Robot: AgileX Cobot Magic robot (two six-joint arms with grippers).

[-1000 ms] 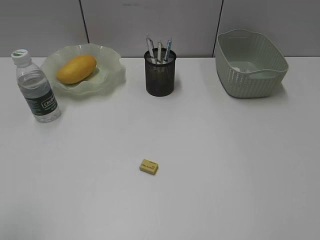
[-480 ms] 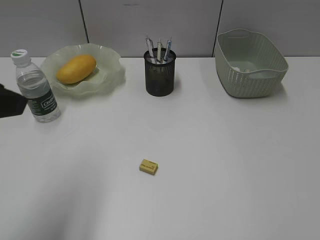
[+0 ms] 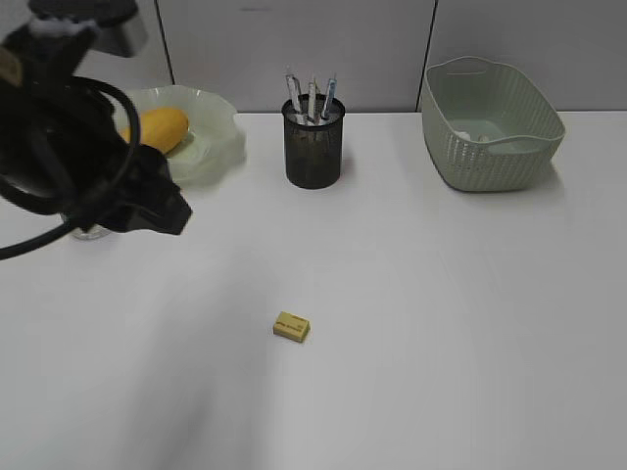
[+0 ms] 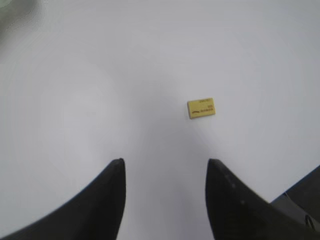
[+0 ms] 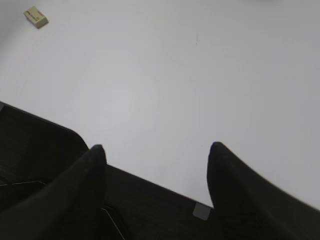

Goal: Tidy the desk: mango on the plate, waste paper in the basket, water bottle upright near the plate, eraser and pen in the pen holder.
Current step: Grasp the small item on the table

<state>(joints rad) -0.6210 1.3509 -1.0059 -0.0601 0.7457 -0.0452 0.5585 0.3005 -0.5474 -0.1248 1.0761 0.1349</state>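
A small yellow eraser (image 3: 292,326) lies alone on the white desk (image 3: 441,294). It shows ahead and slightly right of my open, empty left gripper (image 4: 165,162) as the eraser (image 4: 201,107). My left arm (image 3: 88,166) hangs over the desk's left side and hides most of the water bottle (image 3: 93,233). The mango (image 3: 165,126) lies on the ruffled green plate (image 3: 214,147). Pens (image 3: 312,98) stand in the black mesh pen holder (image 3: 314,152). White waste paper (image 3: 476,135) shows inside the basket (image 3: 495,147). My right gripper (image 5: 155,147) is open and empty, far from the eraser (image 5: 36,16).
The right wrist view looks over the desk's near edge (image 5: 150,180), with dark space below it. A grey panelled wall (image 3: 294,49) runs behind the desk. The right arm does not show in the exterior view.
My left arm has swung in from the left edge, up and rightward, and now covers the water bottle. The objects on the desk have not moved.
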